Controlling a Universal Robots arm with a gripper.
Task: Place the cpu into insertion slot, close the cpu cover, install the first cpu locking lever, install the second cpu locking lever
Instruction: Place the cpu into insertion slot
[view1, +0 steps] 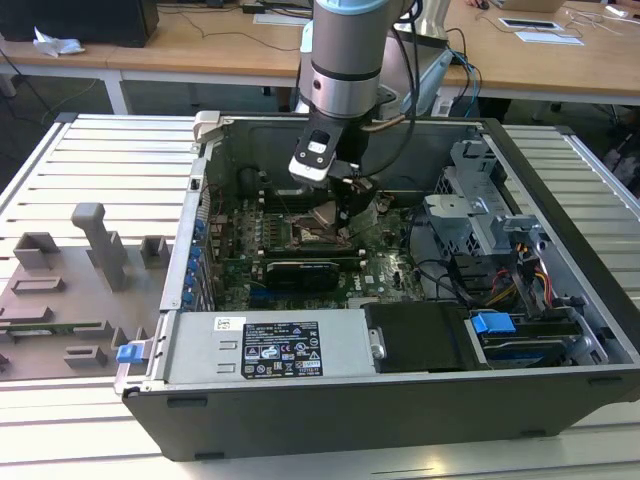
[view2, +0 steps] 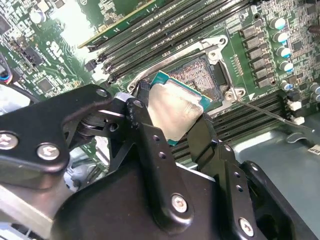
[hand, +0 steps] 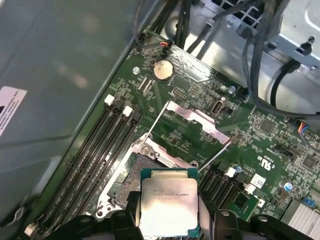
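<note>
Closest is the open case (view1: 400, 410), its grey power supply (view1: 270, 350) along the near wall. It lies on a slatted metal tabletop (view1: 100, 160). On the exterior view's left, one grey tray (view1: 60, 300) of moulded holders rests on the slats just beside the case. Inside the case lies a green motherboard (view1: 390, 265), and the arm (view1: 345, 50) reaches down over it from above. Wooden desks (view1: 200, 45) stand behind.

In both wrist views the pincer (view2: 172, 120) (hand: 169, 215) is clamped on the one cpu (view2: 177, 112) (hand: 169, 207). Its two black fingers (view2: 137, 107) press opposite edges, narrowed to the chip's width. The cpu's silver top faces up, and in the second wrist view it hangs tilted. It is above the near edge of the bare socket (view2: 200, 75) (hand: 127, 185), not seated in it.

Beyond the socket, the single silvery cover (hand: 195, 120) stands swung open. Two thin wire levers (hand: 156, 125) run beside it, one on each side, both unlatched. Farther on the board sits one round coin cell (hand: 162, 70).
</note>
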